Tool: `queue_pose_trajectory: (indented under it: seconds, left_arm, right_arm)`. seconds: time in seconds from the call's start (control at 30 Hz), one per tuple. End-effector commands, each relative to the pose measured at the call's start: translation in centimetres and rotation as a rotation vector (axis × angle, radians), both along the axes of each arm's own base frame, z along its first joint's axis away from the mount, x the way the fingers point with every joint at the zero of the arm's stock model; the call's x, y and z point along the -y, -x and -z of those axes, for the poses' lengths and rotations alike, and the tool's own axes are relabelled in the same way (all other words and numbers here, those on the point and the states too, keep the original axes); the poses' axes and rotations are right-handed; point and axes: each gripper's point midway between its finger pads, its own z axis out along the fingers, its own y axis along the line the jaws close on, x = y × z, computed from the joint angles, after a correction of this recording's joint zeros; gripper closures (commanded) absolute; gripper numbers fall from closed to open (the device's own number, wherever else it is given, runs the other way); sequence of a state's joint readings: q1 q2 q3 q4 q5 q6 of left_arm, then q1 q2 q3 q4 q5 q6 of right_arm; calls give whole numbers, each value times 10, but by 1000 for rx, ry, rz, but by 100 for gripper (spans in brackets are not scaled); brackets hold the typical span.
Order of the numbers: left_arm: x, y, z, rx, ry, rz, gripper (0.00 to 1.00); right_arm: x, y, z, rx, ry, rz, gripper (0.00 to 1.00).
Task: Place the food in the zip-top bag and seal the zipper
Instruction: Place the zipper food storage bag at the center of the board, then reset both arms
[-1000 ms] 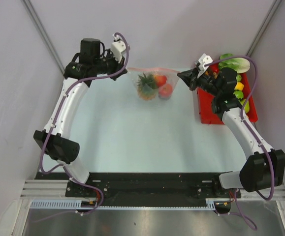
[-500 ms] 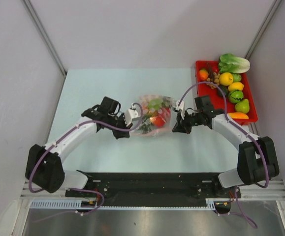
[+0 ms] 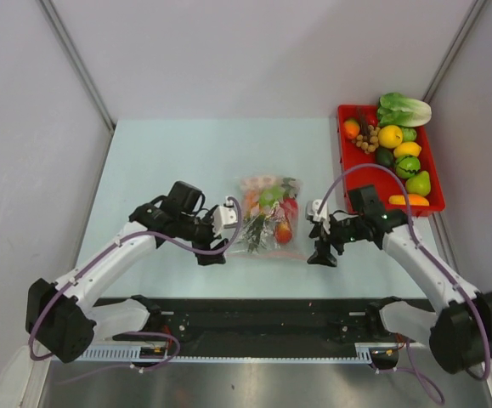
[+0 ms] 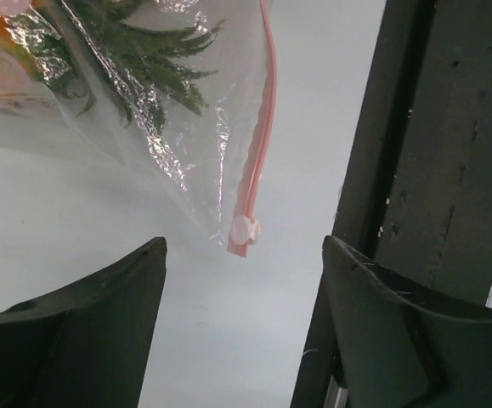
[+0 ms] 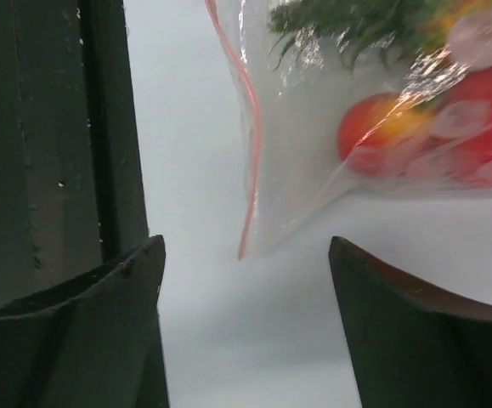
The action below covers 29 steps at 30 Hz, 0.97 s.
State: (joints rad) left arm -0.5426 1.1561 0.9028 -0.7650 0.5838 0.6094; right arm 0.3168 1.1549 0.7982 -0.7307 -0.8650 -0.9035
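Plainly, zip-top bag (image 3: pixel 267 214) lies zipper (image 4: pixel 254 161) nearside, running left-right.

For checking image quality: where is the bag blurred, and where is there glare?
Left wrist: bag sharp, small glare glints on its creases. Right wrist: bag blurred, glare streak over the red food. Top external: even light, no strong glare.

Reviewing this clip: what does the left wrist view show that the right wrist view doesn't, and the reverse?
Only the left wrist view shows the white slider at the end of the zipper. Only the right wrist view shows a round red fruit inside the bag. Both show the clear bag, its pink zipper and spiky green leaves inside it.
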Motion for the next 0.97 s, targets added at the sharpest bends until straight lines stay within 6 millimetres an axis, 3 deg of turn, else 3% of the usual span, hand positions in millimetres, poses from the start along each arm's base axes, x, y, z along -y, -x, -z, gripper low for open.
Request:
queue_pose_trajectory:
  seconds: [0.0, 0.07, 0.1, 0.13, 0.17, 0.23, 0.27, 0.3, 0.37, 0.4, 0.43, 0.5, 0.53, 0.67, 0.8, 0.93]
  left_arm:
    - [5, 2, -38, 35, 57, 1, 11]
    - [9, -5, -62, 58, 81, -17, 0]
    - [10, -9, -70, 62, 88, -28, 0]
    - [14, -16, -92, 85, 120, -49, 0]
    - [13, -24, -97, 70, 122, -82, 0]
    - [15, -40, -127, 74, 177, -143, 0]
    - [9, -58, -128, 42, 183, -205, 0]
    - [12, -67, -154, 48, 241, -212, 0]
    - [0, -101, -157, -53, 266, -339, 0]
    - [-3, -118, -178, -35, 302, -381, 0]
    - [-18, -138, -181, -61, 311, -502, 0]
    - [-35, -171, -193, -7, 330, -620, 1]
    - [-55, -187, -195, 18, 323, -727, 0]
    - [-89, -214, -193, 11, 320, -857, 0]
    - [-108, -219, -172, -1, 299, -942, 0]
    - [-122, -221, -166, 17, 278, -988, 0]
  right_arm:
    - [4, 8, -45, 135, -58, 51, 10]
    - [7, 7, -69, 192, -95, 122, 3]
    - [8, 5, -81, 216, -109, 150, 1]
    - [10, -2, -90, 222, -121, 216, 0]
    - [12, -6, -100, 241, -135, 249, 0]
    - [20, -25, -124, 273, -172, 360, 0]
    - [23, -34, -129, 273, -180, 397, 0]
    - [35, -54, -147, 332, -203, 484, 0]
    - [46, -79, -158, 291, -244, 608, 0]
    - [53, -92, -163, 287, -256, 658, 0]
    - [69, -109, -185, 331, -293, 723, 0]
    - [81, -131, -186, 231, -347, 795, 0]
    - [102, -145, -202, 251, -383, 860, 0]
    - [142, -180, -201, 132, -469, 994, 0]
    - [156, -196, -191, 91, -477, 1039, 0]
    - [158, -205, -187, 75, -485, 1049, 0]
